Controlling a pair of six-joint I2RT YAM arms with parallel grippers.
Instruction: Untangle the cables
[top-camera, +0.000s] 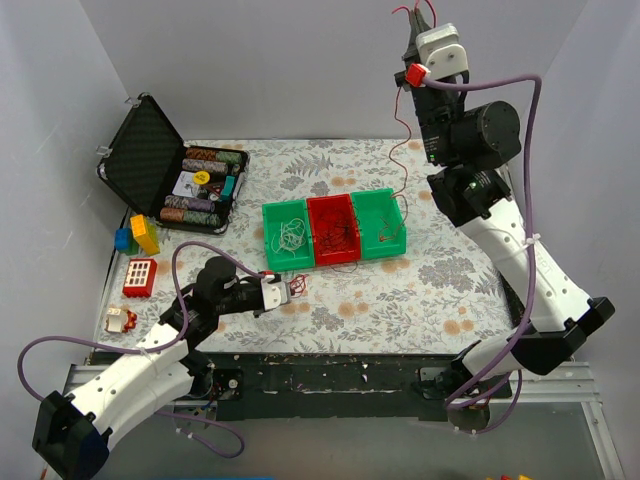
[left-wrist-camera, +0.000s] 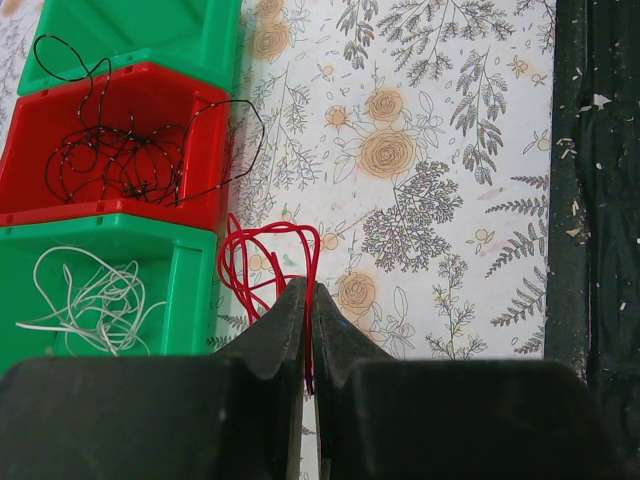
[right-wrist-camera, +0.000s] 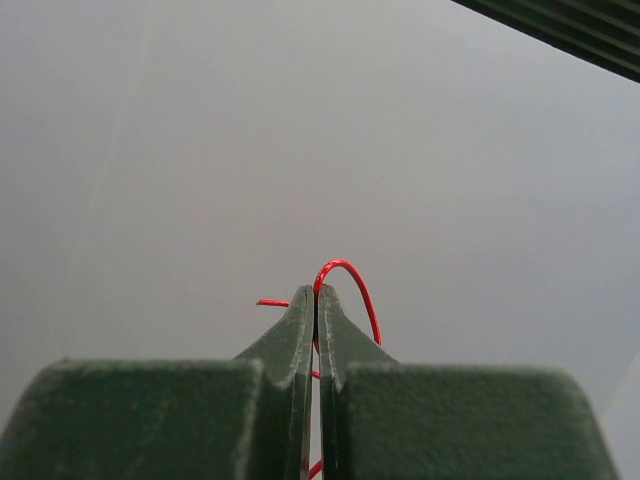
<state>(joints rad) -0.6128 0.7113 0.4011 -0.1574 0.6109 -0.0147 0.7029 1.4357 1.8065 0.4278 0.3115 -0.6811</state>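
— How is the left gripper (left-wrist-camera: 308, 290) found?

— It is clenched on a looped red cable (left-wrist-camera: 232, 270). The loops are fanned out just ahead of the fingertips, low over the bench (left-wrist-camera: 450, 120) and just beside the wall of the left green bin (left-wrist-camera: 190, 270).

— And the right gripper (right-wrist-camera: 316, 292)?

— It is held high above the far side of the bench and is pressed shut on a long red cable (right-wrist-camera: 337, 262). A short arc of it is seen above the fingertips. In the top view this cable is seen hanging down to the right green bin (top-camera: 375, 197).

— Where are the other cables kept?

— Three bins are set side by side in the middle of the bench. White cables (left-wrist-camera: 90, 295) are coiled in the left green bin. Black cables (left-wrist-camera: 110, 160) are bundled in the red bin (left-wrist-camera: 120, 75), with one strand looped out over its wall. Only the lower end of the long red cable is seen at the right green bin.

— Can it be told whether the two held red cables are joined?

— It cannot be told.

— What else is seen?

— An open black case (top-camera: 150, 150) is placed at the far left of the bench.
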